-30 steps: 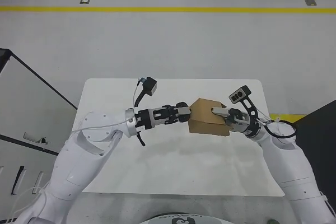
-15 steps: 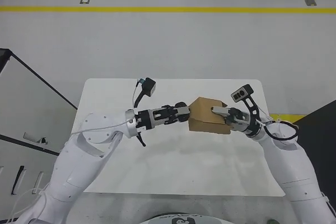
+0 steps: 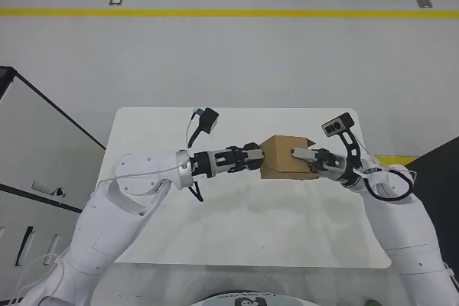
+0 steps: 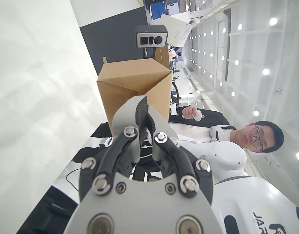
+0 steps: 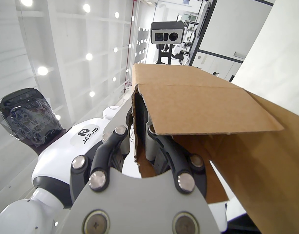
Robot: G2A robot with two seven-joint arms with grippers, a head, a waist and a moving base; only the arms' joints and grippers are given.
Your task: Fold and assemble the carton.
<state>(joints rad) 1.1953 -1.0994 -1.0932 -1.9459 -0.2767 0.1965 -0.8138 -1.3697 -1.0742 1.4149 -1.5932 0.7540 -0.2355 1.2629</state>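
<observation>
From the top view, the white table [image 3: 214, 229] has the brown cardboard carton [image 3: 279, 164] above it, at about 2 o'clock from its centre. The carton does not rest on the surface but is held well above it.

The left gripper [image 3: 258, 154] comes in level at the carton's 9 o'clock side. In the left wrist view its two fingers [image 4: 126, 113] are pressed together with the ribbed pads meeting, and their tips lie against the near face of the carton, by a folded corner. No cardboard shows between the pads, so this pincer looks closed on nothing.

The right gripper [image 3: 297, 154] sits at the carton's 3 o'clock side, at its open end. In the right wrist view its fingers [image 5: 151, 144] are narrowed onto one cardboard wall, one finger outside and one inside the carton, so the wall is pinched between them. A loose flap [image 5: 200, 108] juts out just beside that grip, tilted away from the opening.
</observation>
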